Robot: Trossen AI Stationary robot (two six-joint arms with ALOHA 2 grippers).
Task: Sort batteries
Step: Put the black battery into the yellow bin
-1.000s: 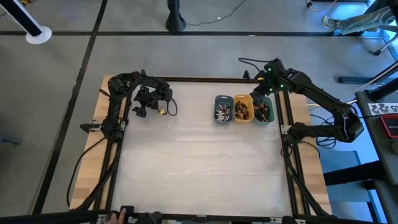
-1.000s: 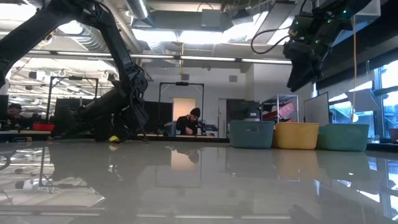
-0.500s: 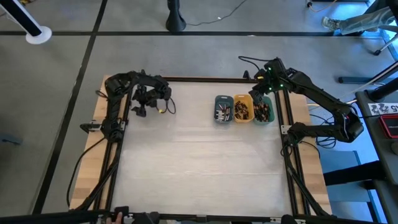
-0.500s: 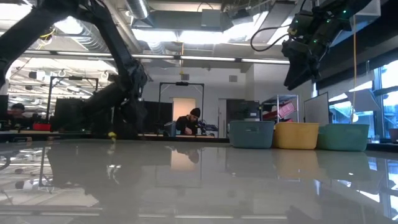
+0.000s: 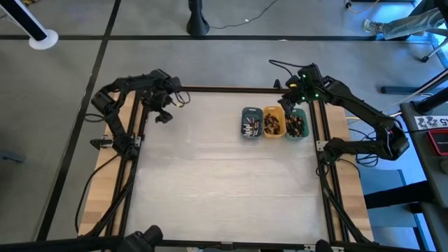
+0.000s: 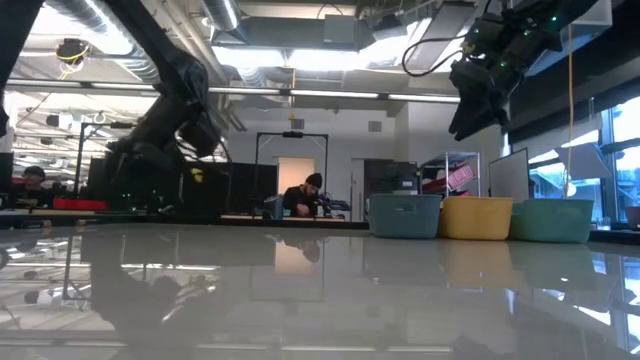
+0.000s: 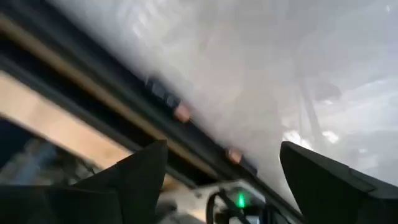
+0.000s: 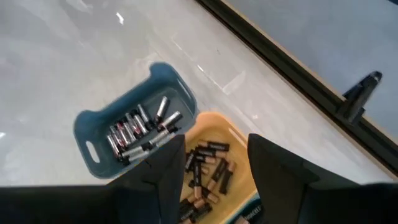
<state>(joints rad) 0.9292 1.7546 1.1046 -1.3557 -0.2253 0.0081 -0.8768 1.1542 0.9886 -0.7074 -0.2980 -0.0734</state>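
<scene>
**Right arm hovering over the trays, left arm moving near the far corner**

I have the right gripper (image 5: 295, 105) raised above the row of trays at the far right of the desk (image 5: 224, 182). In the right wrist view its jaws stand partly apart with nothing between them. The left gripper (image 5: 161, 112) is moving near the far left corner, jaws spread wide and empty.

All but two of the batteries I can see are already in the trays. The slate-blue tray (image 8: 127, 134) holds silvery cells (image 8: 140, 130) with reddish marks, lying flat and mostly side by side, many long axes running across the tray's length, others along it. The orange tray (image 8: 239, 163) next to it holds darker cells (image 8: 205, 168) heaped at mixed angles. The green tray (image 5: 297, 124) also holds cells, but I cannot read their direction.

If another pick is due, I judge the heap in the orange tray the harder one. I would choose a cell lying on top, turn the wrist so the jaws close across its short width, and come straight down, keeping clear of the tray wall. I see two loose cells at the desk's left edge.
</scene>
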